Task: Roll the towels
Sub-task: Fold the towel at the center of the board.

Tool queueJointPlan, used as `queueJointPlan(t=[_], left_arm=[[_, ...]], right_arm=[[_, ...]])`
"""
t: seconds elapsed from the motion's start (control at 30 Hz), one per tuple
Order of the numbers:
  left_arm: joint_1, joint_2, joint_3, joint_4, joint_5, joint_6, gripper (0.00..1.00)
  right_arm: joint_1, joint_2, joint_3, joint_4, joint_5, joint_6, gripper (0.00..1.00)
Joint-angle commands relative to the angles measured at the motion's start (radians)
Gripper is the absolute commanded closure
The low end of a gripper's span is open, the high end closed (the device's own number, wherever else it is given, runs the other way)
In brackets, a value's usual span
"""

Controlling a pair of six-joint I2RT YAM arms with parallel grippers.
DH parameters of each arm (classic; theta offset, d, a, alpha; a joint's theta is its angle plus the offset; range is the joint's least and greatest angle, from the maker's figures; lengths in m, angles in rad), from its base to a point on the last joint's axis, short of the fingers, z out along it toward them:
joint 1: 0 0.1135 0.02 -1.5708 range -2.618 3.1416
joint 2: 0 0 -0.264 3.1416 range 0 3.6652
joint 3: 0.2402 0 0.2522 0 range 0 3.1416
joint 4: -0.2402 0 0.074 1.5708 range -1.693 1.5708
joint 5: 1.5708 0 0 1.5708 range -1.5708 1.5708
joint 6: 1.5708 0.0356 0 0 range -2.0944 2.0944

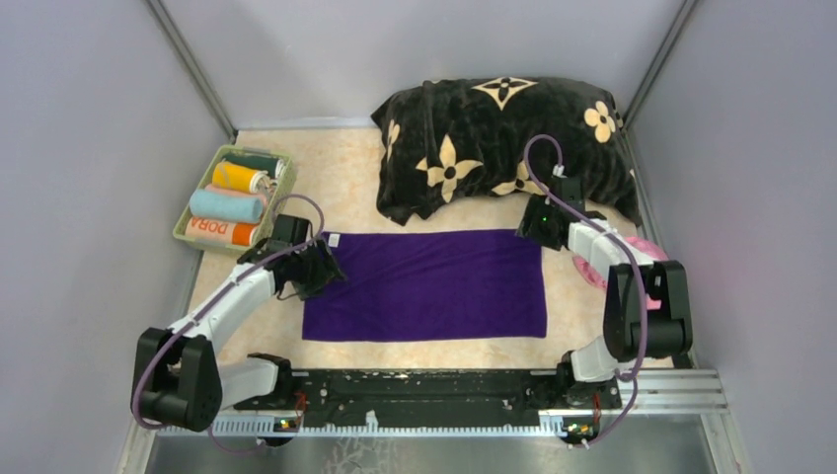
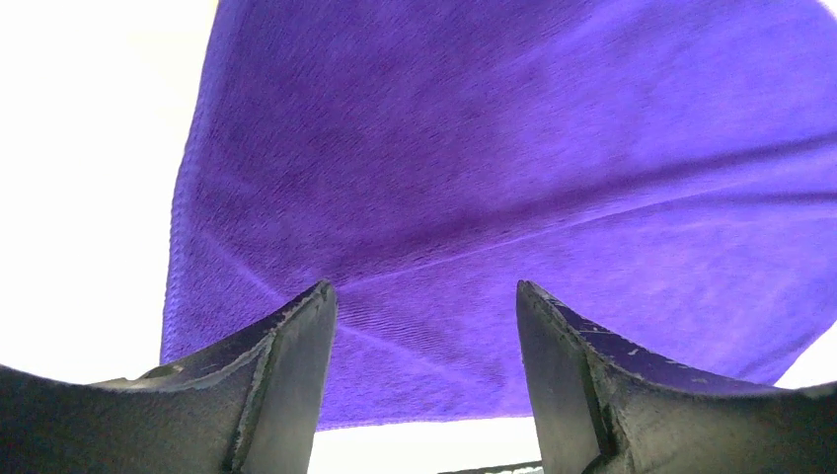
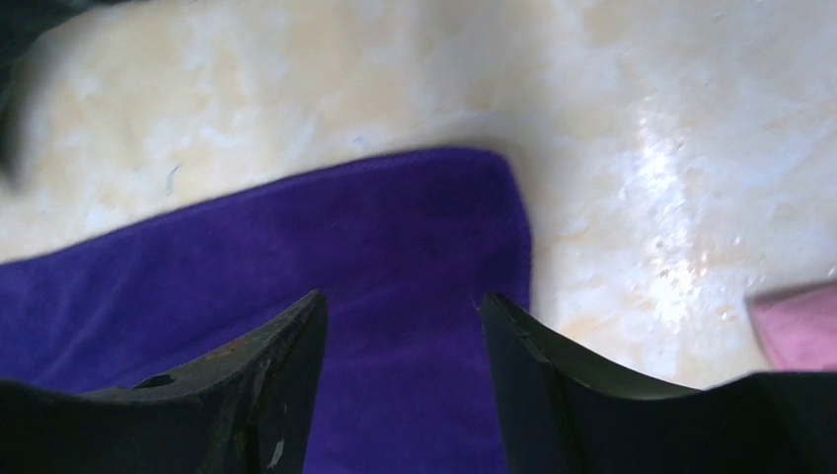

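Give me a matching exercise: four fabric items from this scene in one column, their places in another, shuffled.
1. flat dark purple terry towel
2. big black plush cushion with beige flowers
3. orange rolled towel marked "DORA"
4. pink cloth

A. inside the green basket
B. at the back
C. right edge, mostly hidden
D. spread in the centre

Pairs: 1-D, 2-B, 3-A, 4-C

A black plush cushion (image 1: 503,148) with beige flowers lies at one o'clock; a green basket (image 1: 201,178) sits at ten o'clock.
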Motion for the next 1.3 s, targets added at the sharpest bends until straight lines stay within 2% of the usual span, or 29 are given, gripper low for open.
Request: queueJointPlan(t=[0.0, 0.17, 0.3, 0.43, 0.73, 0.87, 1.03, 1.27], left_arm=[[0.006, -0.01, 0.139, -0.017, -0.003, 0.071, 0.27], [0.012, 0.105, 0.219, 0.07, -0.042, 0.109, 0.28], [0.012, 0.26, 0.283, 0.091, -0.016, 0.126, 0.29], [0.015, 0.345, 0.271, 0.142, -0.011, 0.117, 0.29], [0.103, 0.33, 0.115, 0.189, -0.024, 0.061, 0.29], [0.113, 0.272, 0.123, 0.158, -0.023, 0.065, 0.29], [0.113, 0.239, 0.265, 0.069, -0.074, 0.197, 0.27], [0.125, 0.358, 0.497, -0.057, -0.119, 0.515, 0.3]], right_arm=[[0.055, -0.126, 0.028, -0.096, -0.021, -0.049, 0.41], [0.083, -0.204, -0.048, -0.155, -0.093, -0.018, 0.41], [0.087, -0.248, -0.103, -0.208, -0.081, -0.005, 0.4], [0.086, -0.256, -0.146, -0.245, -0.096, 0.022, 0.4], [0.086, -0.248, -0.256, -0.323, -0.043, 0.132, 0.4], [0.086, -0.292, -0.27, -0.34, -0.032, 0.15, 0.4], [0.086, -0.348, -0.154, -0.357, -0.008, 0.051, 0.4], [0.086, -0.394, -0.068, -0.288, -0.058, -0.034, 0.4]])
